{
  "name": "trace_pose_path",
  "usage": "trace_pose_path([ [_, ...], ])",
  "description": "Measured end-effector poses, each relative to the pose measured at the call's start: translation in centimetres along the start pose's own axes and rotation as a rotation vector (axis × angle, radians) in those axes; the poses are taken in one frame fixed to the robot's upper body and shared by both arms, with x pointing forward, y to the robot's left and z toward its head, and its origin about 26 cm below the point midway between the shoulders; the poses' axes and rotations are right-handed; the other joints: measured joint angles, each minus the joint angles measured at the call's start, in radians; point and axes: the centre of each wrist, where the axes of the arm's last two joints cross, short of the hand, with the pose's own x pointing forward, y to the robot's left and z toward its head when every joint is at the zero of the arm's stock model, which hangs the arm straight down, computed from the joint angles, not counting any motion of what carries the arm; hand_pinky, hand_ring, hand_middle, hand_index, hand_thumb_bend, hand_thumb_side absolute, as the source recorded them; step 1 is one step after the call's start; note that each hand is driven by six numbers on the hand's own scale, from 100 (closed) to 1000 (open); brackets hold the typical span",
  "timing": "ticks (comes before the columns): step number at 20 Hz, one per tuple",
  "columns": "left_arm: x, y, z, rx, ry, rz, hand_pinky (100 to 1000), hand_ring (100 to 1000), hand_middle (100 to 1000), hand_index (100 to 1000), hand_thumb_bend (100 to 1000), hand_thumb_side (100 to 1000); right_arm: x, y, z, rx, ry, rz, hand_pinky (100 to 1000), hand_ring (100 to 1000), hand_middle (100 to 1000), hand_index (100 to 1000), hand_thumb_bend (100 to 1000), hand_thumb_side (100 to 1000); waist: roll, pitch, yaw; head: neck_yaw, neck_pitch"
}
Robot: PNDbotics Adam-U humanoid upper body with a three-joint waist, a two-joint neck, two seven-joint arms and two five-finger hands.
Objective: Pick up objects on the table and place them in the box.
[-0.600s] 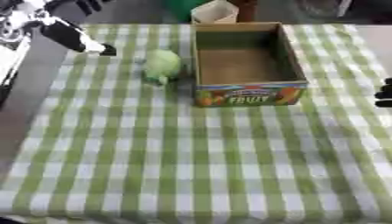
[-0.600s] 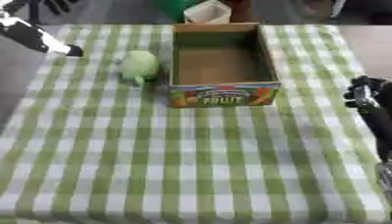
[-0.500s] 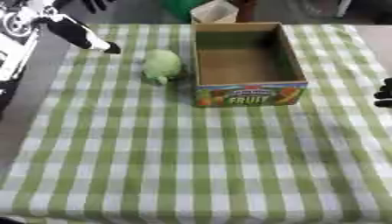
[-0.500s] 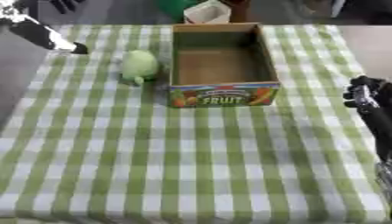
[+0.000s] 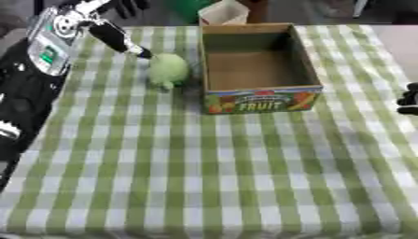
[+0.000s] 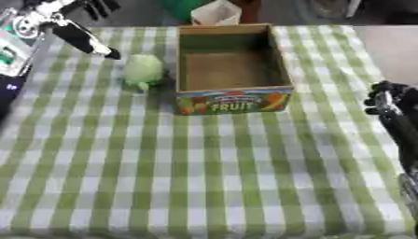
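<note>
green-and-white checked cloth covers the table. on it a pale green round fruit-like object lies just left of the open cardboard fruit box. left hand hovers above-left, fingers spread, one tip near the fruit. right hand idles at the right edge; fingers unclear.

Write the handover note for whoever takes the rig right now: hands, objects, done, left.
Left hand: reaching in from the upper left, one straight finger extended with its tip just beside the green plush toy, holding nothing.
Right hand: idle at the right edge of the table, fingers curled, empty.
The toy sits on the checked tablecloth, just left of the cardboard fruit box.
Done: nothing; the box looks empty.
Left: grasp the toy, lift it over the box's left wall, release it inside.
</note>
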Motion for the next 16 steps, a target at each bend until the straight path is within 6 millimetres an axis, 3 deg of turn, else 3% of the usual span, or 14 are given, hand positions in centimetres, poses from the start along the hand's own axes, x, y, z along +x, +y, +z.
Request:
trace_pose_path([
  [8, -0.1, -3.1, -1.5, -0.077, 0.057, -0.018, 658, 685, 717, 760, 786, 100, 0.3, 0.4, -0.3, 0.023, -0.009, -0.003, 613, 622, 562, 663, 100, 551, 0.005, 0.01, -0.026, 0.018, -0.008],
  [16, 0.2, -5.1, -2.1, -0.109, 0.1, -0.053, 674, 702, 744, 778, 788, 100, 0.4, 0.4, -0.4, 0.026, -0.011, -0.003, 614, 623, 562, 663, 100, 554, 0.006, 0.016, -0.033, 0.027, -0.01],
])
